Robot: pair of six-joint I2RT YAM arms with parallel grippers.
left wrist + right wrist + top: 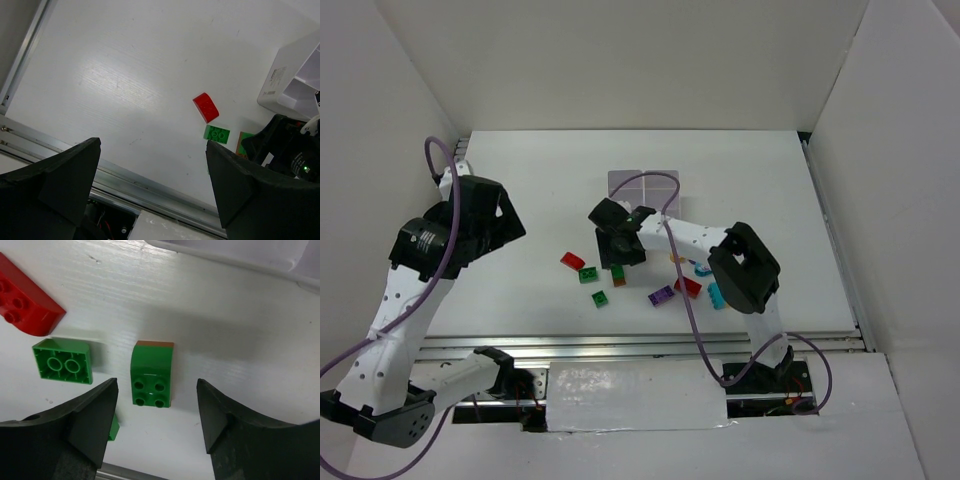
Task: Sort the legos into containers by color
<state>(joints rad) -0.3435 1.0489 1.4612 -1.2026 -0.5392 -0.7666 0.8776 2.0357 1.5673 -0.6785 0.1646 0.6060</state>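
Legos lie scattered at mid-table: a red brick (572, 261), two green bricks (588, 274) (600, 297), a green brick with a brown edge (617, 272), a purple one (662, 295), another red one (687, 286) and a teal one (717, 295). The white containers (643, 185) stand behind them. My right gripper (620, 248) is open and hovers over the green-brown brick (152, 372), which lies between its jaws (156, 386) untouched. My left gripper (508, 222) is open and empty, raised at the left (153, 145).
In the right wrist view a hollow-side-up green brick (63, 361) and a red brick (25, 310) lie left of the jaws, and the container wall (240, 255) is beyond. The left wrist view shows the red brick (206, 107), a green brick (216, 134) and the table's metal front rail (150, 187).
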